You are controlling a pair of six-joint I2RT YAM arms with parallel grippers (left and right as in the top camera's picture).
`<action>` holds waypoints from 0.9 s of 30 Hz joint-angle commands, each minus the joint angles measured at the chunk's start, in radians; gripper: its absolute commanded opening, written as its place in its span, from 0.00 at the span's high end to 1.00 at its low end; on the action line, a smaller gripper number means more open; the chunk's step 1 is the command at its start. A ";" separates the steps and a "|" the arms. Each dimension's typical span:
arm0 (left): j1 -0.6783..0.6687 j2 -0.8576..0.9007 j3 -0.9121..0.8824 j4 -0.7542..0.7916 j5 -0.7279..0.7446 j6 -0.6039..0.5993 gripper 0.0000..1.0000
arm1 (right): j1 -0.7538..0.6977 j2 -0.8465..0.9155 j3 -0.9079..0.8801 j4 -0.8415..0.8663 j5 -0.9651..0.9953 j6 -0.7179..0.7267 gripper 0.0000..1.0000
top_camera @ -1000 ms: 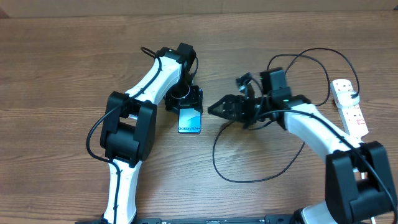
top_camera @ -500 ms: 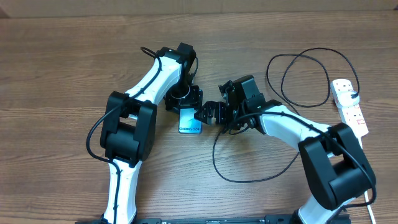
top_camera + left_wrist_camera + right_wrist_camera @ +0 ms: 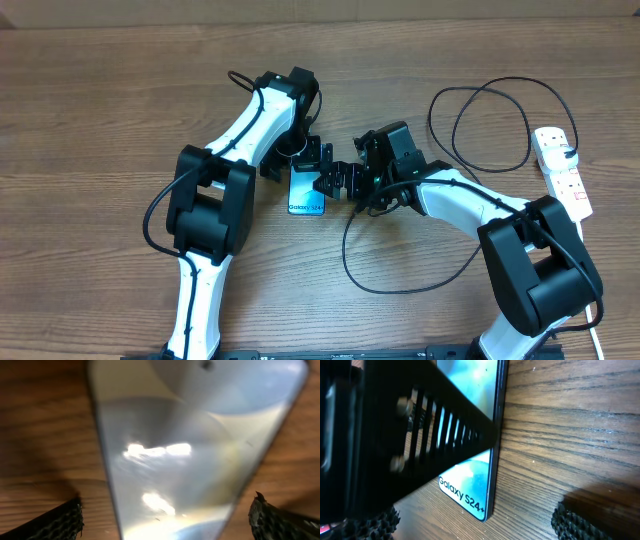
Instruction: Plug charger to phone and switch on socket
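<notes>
Two grippers, my left and right, spread empty around phone mid-frame | step: plug-in pending | charger loops right, unheld | next: grab tip, socket after

Phone lies flat mid-scene, screen up and lit light blue, reading "Galaxy S24+"; thin black charger cable sprawls in loose loops to its right, one low and one higher up, near the white socket strip with red switches at far right.
</notes>
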 commanded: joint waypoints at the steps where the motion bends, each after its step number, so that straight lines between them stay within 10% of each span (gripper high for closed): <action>1: -0.013 0.025 0.064 -0.016 -0.093 -0.061 0.00 | -0.001 0.005 0.006 -0.001 0.009 0.003 0.00; 27: -0.097 0.037 -0.026 0.066 -0.249 -0.126 0.05 | 0.000 0.005 0.006 -0.023 0.009 0.000 0.00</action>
